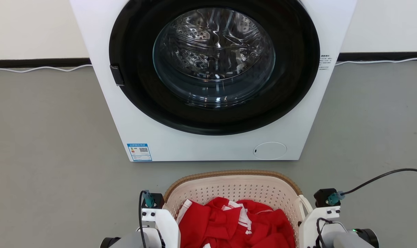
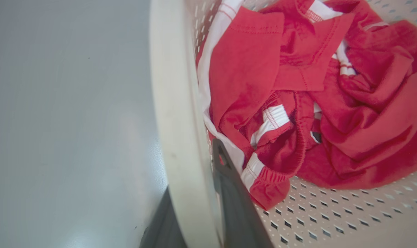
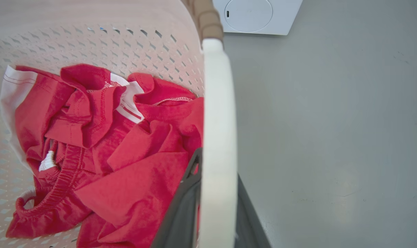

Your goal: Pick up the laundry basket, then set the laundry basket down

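Cream perforated laundry basket [image 1: 236, 188] at 6 o'clock in head view, washing machine [image 1: 208, 146] at 12 o'clock. Near half of basket cut off by frame edge. Red-and-white clothing [image 1: 234, 224] hides basket bottom. At basket's 9 o'clock, left gripper [image 2: 194, 179] clamped across left handle [image 2: 175, 103]. At 3 o'clock, right gripper [image 3: 217, 168] clamped across right handle [image 3: 218, 103]. Outer fingers largely hidden behind handles. Contact between basket and grey floor [image 1: 40, 155] cannot be told.

Cream laundry basket [image 1: 229, 187], red-wht clothes [image 1: 236, 224]
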Tool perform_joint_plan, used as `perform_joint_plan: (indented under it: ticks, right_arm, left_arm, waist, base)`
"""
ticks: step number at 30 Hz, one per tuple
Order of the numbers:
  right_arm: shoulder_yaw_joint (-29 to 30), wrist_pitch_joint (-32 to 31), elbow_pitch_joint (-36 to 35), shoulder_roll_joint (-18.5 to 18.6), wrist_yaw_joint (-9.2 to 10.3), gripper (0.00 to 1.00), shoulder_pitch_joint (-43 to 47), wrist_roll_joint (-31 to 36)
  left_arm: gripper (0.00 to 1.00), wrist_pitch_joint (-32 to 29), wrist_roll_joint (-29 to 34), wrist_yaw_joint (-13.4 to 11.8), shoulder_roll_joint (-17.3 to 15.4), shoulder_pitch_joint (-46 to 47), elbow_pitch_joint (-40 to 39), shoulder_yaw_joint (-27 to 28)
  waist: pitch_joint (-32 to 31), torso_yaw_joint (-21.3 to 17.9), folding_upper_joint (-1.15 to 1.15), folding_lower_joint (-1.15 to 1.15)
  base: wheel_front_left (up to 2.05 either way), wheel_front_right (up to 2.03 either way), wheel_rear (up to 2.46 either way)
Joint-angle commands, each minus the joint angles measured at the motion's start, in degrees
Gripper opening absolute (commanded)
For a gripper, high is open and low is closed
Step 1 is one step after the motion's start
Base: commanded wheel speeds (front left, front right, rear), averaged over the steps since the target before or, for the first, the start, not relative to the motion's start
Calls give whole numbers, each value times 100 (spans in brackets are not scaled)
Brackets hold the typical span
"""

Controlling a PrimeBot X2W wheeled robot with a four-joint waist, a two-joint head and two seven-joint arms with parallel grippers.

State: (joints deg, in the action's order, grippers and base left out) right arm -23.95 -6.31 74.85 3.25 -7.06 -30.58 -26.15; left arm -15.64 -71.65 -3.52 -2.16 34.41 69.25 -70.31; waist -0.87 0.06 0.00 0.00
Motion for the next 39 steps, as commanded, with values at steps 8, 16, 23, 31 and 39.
perform_joint_plan:
  ticks: [8, 16, 23, 31, 39]
  right_arm:
    - [-111, 17, -89, -37, -43, 0, -85, 93]
    - [-108, 38, -89, -37, -43, 0, -76, 91]
    - [-156, 57, -89, -37, -43, 0, -80, 33]
    - [-253, 86, -89, -37, -43, 0, -88, -79]
    - [-383, 164, -126, -37, -43, 0, -106, -208]
  left_arm:
    - [0, 54, -28, 3, -72, 229, -54, 54]
    - [0, 51, -41, 1, -72, 238, -82, 30]
    - [0, 53, -47, -4, -72, 251, -77, 9]
    - [0, 78, -48, 22, -72, 268, -48, -8]
    - [0, 168, -32, 86, -78, 325, 32, -17]
  waist:
    - [-9, -46, 0, 0]
    - [-4, -43, 0, 0]
    - [0, -14, 0, 0]
    - [47, 20, 0, 0]
    - [257, 35, 0, 0]
  base:
    - [0, 0, 0]
    - [0, 0, 0]
    - [0, 0, 0]
    - [0, 0, 0]
    - [0, 0, 0]
